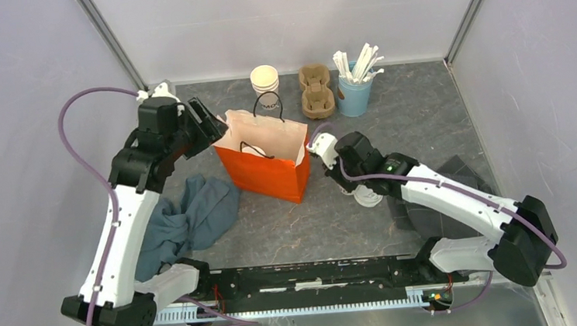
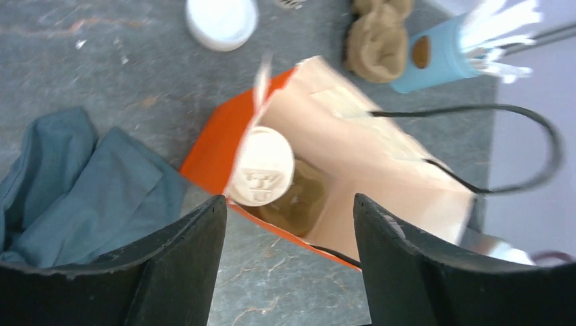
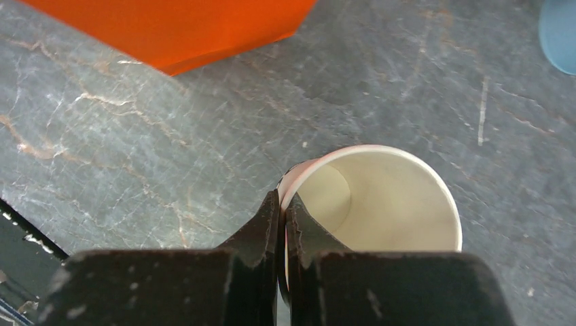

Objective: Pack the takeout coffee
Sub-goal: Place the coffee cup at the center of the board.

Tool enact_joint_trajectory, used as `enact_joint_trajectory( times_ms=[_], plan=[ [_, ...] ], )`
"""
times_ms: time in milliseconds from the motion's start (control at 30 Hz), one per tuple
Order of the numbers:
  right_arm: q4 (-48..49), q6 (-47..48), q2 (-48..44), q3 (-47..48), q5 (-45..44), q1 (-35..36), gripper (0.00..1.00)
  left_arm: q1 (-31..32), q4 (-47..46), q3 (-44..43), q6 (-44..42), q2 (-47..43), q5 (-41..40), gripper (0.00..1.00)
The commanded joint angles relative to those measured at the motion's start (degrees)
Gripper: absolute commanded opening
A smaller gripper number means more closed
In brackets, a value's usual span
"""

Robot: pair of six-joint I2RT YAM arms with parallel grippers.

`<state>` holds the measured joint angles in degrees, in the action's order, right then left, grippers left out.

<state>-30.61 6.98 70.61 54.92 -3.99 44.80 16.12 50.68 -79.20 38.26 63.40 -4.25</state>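
Left gripper (image 2: 289, 202) over the orange bag (image 2: 212, 151) mid-worktop, one lidded cup (image 2: 260, 166) already inside
Its jaws stand wide apart, holding nothing. Right gripper (image 3: 284, 205) jaws are pinched together on the rim of a second cup (image 3: 390, 204), lidless, above the worktop (image 3: 136, 142) right of the bag; capping and bagging remain, I judge

Pale letters are showing on a dark band (image 1: 269, 101) around the stack of paper cups (image 1: 265, 78) at the far side of the table. They seem to be reading "MO", and the rest is hiding behind the black handle (image 1: 269, 108) of the orange paper bag (image 1: 265, 176). Inside the bag, the lidded cup (image 2: 261, 166) is showing raised marks on its lid, too blurred to read. No other writing is showing.
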Motion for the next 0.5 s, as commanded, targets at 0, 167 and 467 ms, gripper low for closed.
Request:
enact_joint_trajectory(
  times_ms=[0,167,467],
  plan=[
    [8.93,0.47,-0.12,-3.04,1.65,2.99,0.00,-0.04,-2.37,-5.06,-5.38,-3.60,9.74,0.77],
    [12.14,-1.72,0.18,-6.77,1.65,5.71,0.00,-0.04,-7.97,-4.88,-2.99,-5.45,18.77,0.79],
    [8.52,-4.30,1.11,-7.74,-3.13,8.73,0.27,-0.04,-7.87,-6.78,-2.82,-4.70,20.20,0.80]
  ],
)
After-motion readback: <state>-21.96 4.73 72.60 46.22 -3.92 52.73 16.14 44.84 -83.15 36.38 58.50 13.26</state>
